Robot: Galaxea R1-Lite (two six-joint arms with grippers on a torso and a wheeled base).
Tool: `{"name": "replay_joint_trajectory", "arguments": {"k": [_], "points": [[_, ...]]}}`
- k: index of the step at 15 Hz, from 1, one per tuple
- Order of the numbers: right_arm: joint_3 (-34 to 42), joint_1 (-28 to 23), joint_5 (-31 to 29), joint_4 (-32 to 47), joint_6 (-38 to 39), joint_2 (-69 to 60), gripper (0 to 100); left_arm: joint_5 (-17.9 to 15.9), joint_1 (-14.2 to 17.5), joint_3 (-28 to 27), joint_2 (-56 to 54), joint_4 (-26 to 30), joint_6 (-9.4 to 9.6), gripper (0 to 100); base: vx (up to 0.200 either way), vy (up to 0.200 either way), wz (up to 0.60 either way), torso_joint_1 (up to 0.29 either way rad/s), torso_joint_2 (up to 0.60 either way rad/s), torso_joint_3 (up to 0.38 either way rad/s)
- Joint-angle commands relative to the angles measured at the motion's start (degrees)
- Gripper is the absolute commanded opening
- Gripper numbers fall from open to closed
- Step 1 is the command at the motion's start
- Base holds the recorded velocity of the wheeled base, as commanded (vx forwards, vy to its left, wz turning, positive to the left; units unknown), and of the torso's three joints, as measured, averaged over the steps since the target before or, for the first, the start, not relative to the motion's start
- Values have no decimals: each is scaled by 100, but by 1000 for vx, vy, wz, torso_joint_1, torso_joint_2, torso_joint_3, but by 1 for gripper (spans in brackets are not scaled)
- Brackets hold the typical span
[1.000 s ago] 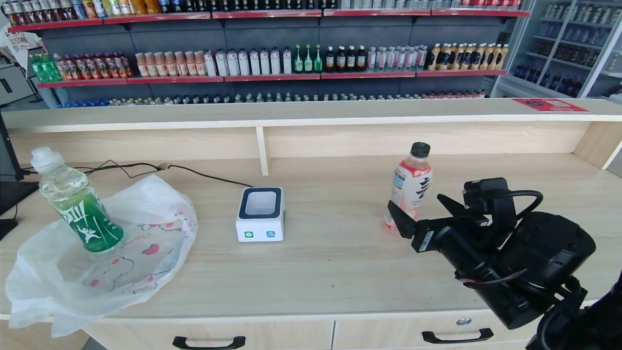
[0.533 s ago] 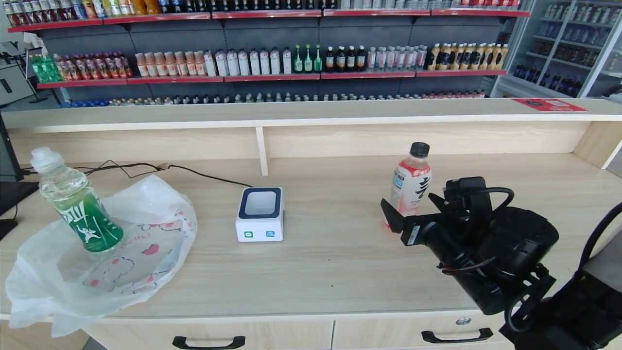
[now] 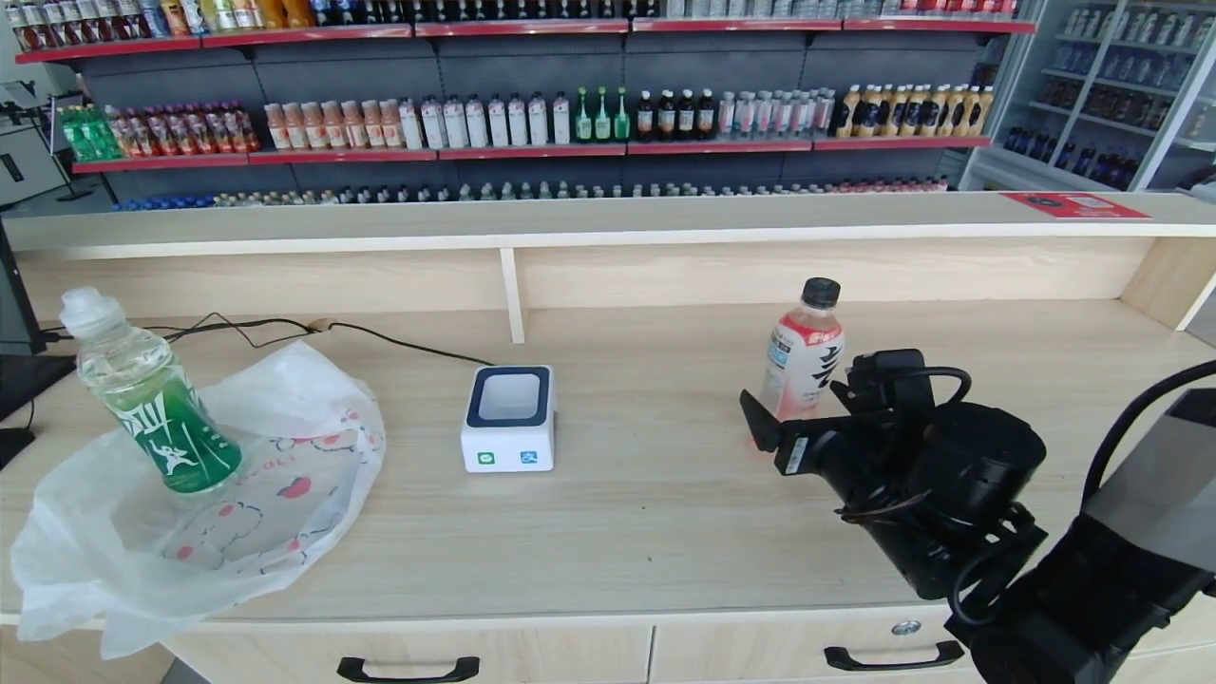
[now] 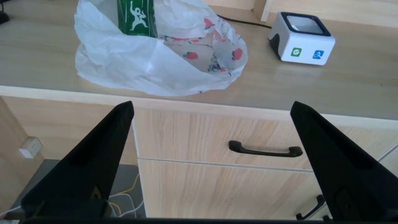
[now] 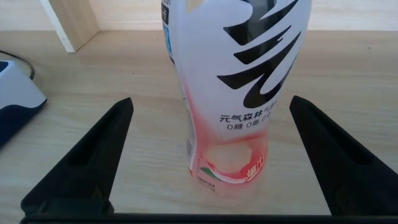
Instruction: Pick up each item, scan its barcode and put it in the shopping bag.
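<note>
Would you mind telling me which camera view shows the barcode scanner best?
The head view: the scanner sits whole and unblocked, its window facing up. The left wrist view also shows it whole, but near the top edge, to the right of the bag. The right wrist view catches just one edge of it.

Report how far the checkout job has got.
Done, it seems: the green bottle stands in the shopping bag. In hand: the right gripper has its fingers open on either side of the pink bottle, which stands upright on the counter, not yet gripped. Left: grip it, show it to the scanner, then bag it. The left gripper hangs open by the drawers.
</note>
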Motion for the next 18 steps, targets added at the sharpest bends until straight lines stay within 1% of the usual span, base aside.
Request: {"name": "replay_joint_trajectory", "arguments": {"k": [1, 8, 18], "points": [[-134, -113, -1, -6, 1, 231, 100, 2, 0, 0, 6, -3, -4, 100, 0, 0, 0, 0, 0, 0], [-793, -165, -1, -6, 1, 661, 100, 2, 0, 0, 6, -12, 5, 100, 0, 0, 0, 0, 0, 0], [-1215, -350, -1, -6, -51, 925, 100, 2, 0, 0, 6, -12, 5, 100, 0, 0, 0, 0, 0, 0]]}}
